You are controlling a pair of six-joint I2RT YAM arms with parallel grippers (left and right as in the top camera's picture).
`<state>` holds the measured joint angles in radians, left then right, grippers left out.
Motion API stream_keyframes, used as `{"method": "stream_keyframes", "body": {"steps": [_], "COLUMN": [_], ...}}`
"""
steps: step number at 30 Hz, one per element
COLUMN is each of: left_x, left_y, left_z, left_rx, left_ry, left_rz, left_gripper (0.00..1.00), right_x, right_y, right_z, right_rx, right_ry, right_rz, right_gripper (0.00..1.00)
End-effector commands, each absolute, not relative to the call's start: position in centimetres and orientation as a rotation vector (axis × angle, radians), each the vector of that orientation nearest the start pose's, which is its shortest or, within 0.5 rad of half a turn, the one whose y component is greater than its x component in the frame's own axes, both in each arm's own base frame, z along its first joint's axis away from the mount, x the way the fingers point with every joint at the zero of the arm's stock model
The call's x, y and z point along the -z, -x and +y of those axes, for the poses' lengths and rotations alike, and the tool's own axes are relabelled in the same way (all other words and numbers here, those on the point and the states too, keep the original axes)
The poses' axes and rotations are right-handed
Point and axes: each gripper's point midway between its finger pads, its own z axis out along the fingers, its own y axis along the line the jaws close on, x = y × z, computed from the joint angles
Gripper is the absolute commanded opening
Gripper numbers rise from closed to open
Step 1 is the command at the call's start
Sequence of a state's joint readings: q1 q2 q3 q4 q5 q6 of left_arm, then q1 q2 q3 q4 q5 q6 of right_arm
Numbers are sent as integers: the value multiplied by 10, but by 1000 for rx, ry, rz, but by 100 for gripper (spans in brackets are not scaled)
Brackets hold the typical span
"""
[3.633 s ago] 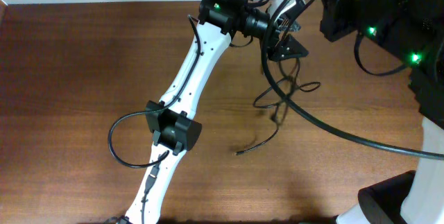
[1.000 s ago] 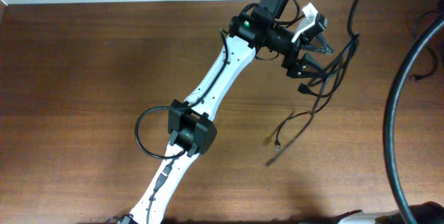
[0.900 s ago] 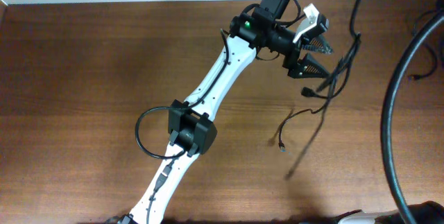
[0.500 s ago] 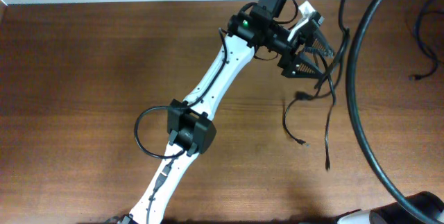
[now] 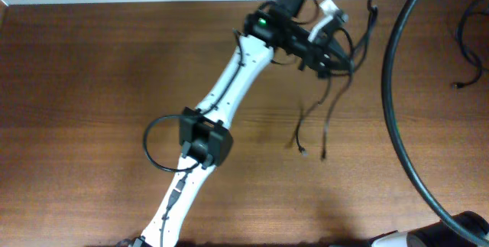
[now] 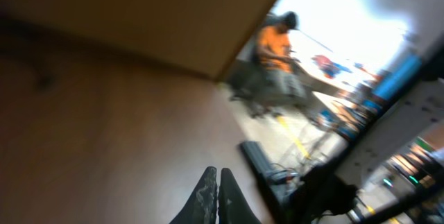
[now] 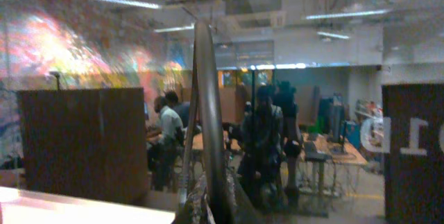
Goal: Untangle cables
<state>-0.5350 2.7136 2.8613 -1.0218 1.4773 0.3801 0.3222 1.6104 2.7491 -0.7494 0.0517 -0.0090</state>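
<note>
thin black cables (image 5: pixel 325 128), loose strands dangling, ends apart

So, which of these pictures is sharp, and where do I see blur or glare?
Overhead: evenly lit and mostly sharp, but the left arm, its gripper and the dangling cables smeared above the table. Left wrist: heavy motion blur, with bright glare at the upper right. Right wrist: soft, and the close cable is out of focus.

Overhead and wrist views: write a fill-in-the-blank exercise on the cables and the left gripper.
1. In the left wrist view, the left gripper is ___, its fingers touching.
2. In the overhead view, the thin cables hanging by that gripper are ___ in colour.
3. Their loose ends point down toward a table of brown ___.
Missing words: shut; black; wood.
</note>
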Motion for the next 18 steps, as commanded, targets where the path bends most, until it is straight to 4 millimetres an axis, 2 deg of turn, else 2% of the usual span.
{"method": "stream_keyframes", "body": {"steps": [1,2,3,7,8,10,12,14,18], "left_x": [-225,-225,-227,-245,-255,-271,-282,-302,-346], "left_y": [-476,-488,-513,-540,-546,-548,-546,-538,-516], "left_z": [-364,-349,-309,-237,-201,-150,-119,-78,-16], "left_rx": [1459,1408,1296,1120,1037,928,861,778,609], "left_ry": [-1184,-1145,-1052,-902,-825,-713,-646,-560,-432], "left_rz": [1825,1861,1932,2012,2053,2119,2150,2170,2164], "left_gripper": [0,0,0,0,0,0,0,0,0], "right_x": [-715,-712,-703,-691,-683,-671,-660,-645,-616], "right_y": [-293,-294,-302,-318,-327,-339,-349,-362,-385], "right_z": [80,80,72,54,45,28,9,-13,-53], "right_rx": [-168,-152,-99,-16,17,40,49,62,71], "right_ry": [147,155,125,51,36,-19,-91,-135,-216], "right_rz": [1192,1202,1242,1295,1326,1371,1410,1457,1546], "right_gripper": [4,4,4,4,4,4,4,4,4]}}
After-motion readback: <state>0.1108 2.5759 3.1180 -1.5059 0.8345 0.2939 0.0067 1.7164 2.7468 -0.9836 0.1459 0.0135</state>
